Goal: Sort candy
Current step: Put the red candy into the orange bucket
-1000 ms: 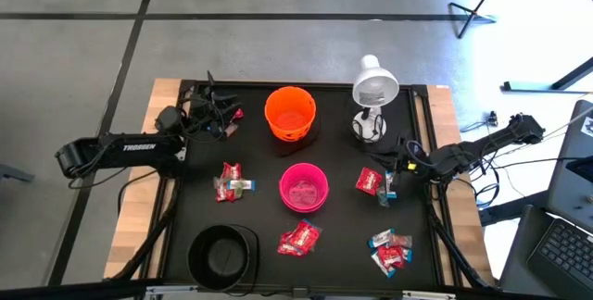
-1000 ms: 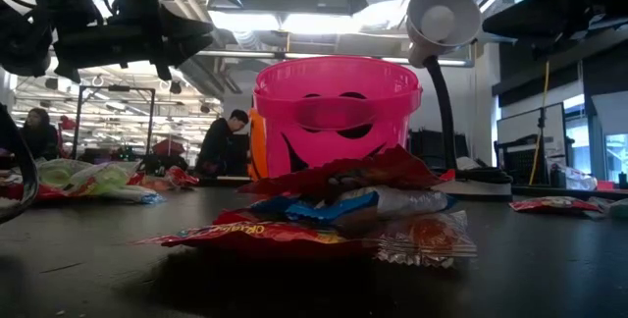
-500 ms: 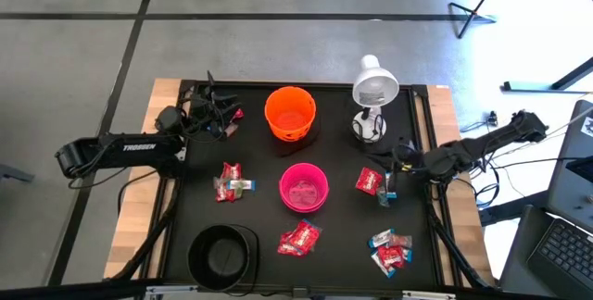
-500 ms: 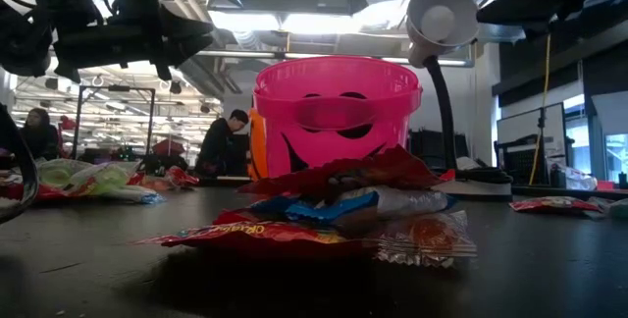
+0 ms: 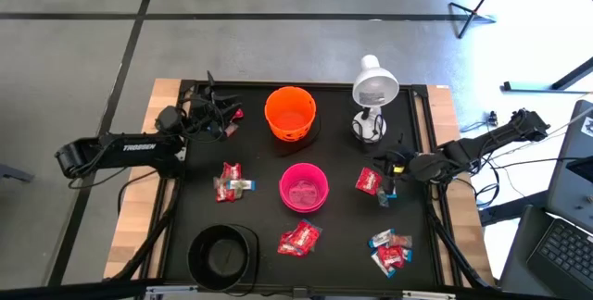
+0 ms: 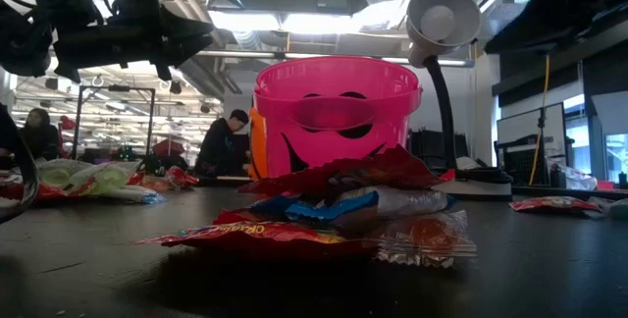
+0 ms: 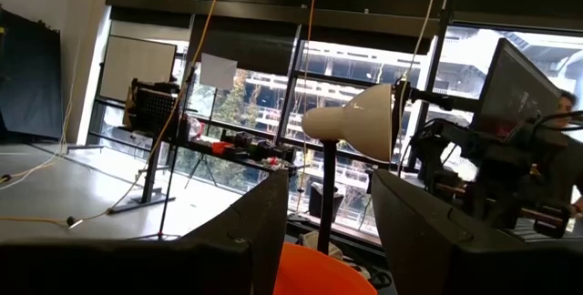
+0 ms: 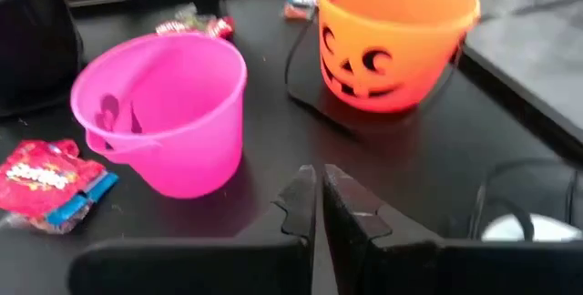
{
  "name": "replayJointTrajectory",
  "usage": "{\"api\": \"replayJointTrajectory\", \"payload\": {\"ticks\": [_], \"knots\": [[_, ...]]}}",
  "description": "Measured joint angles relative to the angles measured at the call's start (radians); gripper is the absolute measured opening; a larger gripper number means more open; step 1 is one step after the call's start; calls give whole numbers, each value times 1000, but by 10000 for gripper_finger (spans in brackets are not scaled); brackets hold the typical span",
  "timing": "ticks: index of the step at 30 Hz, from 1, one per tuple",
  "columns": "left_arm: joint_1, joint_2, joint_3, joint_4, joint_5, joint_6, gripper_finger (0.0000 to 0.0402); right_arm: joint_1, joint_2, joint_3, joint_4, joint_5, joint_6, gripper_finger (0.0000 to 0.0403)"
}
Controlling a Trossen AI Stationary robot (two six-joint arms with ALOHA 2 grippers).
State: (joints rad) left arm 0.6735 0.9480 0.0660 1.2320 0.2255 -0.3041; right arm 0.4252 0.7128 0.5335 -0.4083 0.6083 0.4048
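Open your nearly closed right tool (image 5: 394, 163) before lowering squarely over the shiny red wrapped candy (image 5: 369, 181)

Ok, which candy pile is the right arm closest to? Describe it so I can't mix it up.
Start at the white lamp at the table's back right. Just in front of it, right of the pink bowl, lies a small candy pile. Unlike the other piles, it sits beside the right pincer and shows a red wrapper with a blue piece at its edge.
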Motion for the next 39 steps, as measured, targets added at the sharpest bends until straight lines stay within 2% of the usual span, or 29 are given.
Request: {"api": "replayJointTrajectory", "payload": {"ticks": [3,9,13,18,25,39], "knots": [[0,0,0,0,0,0,151,0,4,0,-68,-23,55,55],[0,0,0,0,0,0,151,0,25,0,-162,-89,163,137],[0,0,0,-1,0,0,151,0,59,0,-201,-151,220,167],[0,0,0,-2,0,0,151,0,130,0,-209,-203,266,174],[0,0,0,-5,0,0,151,0,230,0,-313,-262,402,175],[0,0,0,-5,0,0,151,0,281,0,-327,-261,428,175]]}}
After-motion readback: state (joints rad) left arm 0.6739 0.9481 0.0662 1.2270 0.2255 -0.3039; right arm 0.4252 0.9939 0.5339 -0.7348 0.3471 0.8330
